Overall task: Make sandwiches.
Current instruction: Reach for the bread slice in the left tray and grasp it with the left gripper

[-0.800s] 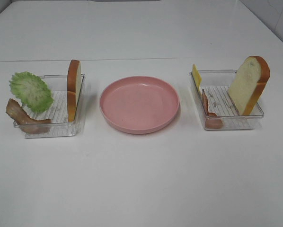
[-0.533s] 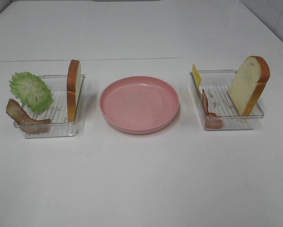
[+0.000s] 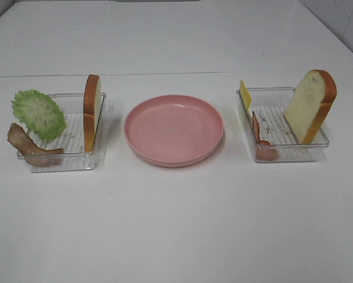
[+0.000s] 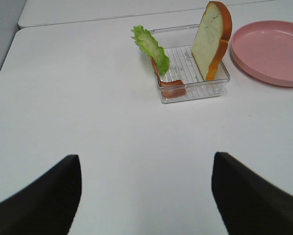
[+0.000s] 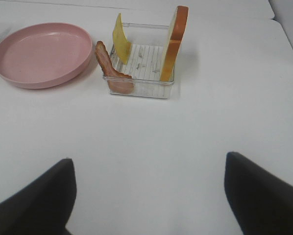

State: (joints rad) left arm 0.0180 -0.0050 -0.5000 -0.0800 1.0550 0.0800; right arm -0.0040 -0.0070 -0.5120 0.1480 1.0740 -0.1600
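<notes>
Exterior high view: a white table [image 3: 176, 230] carries everything.

Left gripper [image 4: 145, 161], in its wrist view: jaws spread wide, nothing between them, over bare tabletop, well apart from the trays. Right gripper [image 5: 149, 159]: likewise released, grasping nothing.

The pink plate [image 3: 174, 130] sits mid-table between two clear trays.

The left tray [image 3: 61, 164] and right tray [image 3: 288, 155] hold the sandwich parts, all unstacked.

- The left bread slice [image 3: 92, 118] stands on edge against the tray wall nearest the plate.
- The right bread slice [image 3: 309, 106] leans tilted at its tray's outer side.
- The lettuce leaf [image 3: 39, 113] stands at the left tray's outer side, overhanging the rim.
- The left bacon strip [image 3: 29, 147] hangs over that tray's outer front corner.
- The right bacon strip [image 3: 260, 141] lies along the right tray's plate-side wall.
- The cheese slice [image 3: 245, 94] stands upright at that wall's far end.
</notes>
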